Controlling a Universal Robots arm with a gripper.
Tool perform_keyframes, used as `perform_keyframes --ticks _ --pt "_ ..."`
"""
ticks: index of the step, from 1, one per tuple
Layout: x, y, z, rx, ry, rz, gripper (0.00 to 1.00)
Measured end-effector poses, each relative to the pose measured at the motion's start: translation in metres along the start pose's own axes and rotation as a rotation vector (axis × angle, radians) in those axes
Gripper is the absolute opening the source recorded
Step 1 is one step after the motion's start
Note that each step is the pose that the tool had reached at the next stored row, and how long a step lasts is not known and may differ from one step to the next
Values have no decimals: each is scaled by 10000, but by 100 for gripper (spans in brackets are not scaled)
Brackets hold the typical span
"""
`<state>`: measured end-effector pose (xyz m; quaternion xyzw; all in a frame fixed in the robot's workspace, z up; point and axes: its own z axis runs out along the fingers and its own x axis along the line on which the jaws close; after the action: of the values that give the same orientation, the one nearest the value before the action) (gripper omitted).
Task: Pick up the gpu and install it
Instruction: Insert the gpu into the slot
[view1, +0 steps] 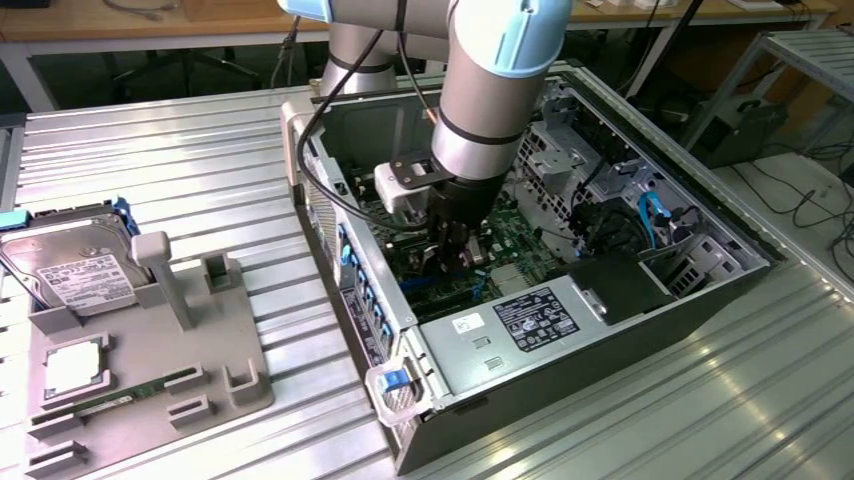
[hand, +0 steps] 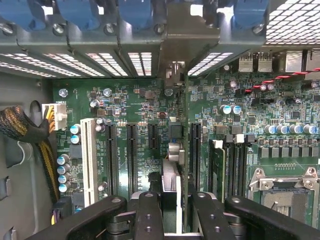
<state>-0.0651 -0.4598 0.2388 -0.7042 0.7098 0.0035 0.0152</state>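
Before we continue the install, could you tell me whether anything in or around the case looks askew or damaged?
Nothing stands out. The gpu stands edge-on between the fingers, parallel to the motherboard slots, not tilted across them. No damage shows in the case, and the hard drive sits in its grey holder.

Robotics lab set up for computer assembly

A robot arm (view1: 487, 90) reaches into an open PC case (view1: 534, 300) on a ribbed metal surface (view1: 174, 160); a grey parts fixture (view1: 147, 370) holds a hard drive (view1: 67, 270), with what look like wooden workbenches (view1: 147, 30) behind.
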Motion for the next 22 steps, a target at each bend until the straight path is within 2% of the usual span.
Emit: perform_keyframes --ticks 10,22 --pt "-5 0 9 -1 -1 -2 28" --pt "-5 1 83 -5 -2 -9 28"
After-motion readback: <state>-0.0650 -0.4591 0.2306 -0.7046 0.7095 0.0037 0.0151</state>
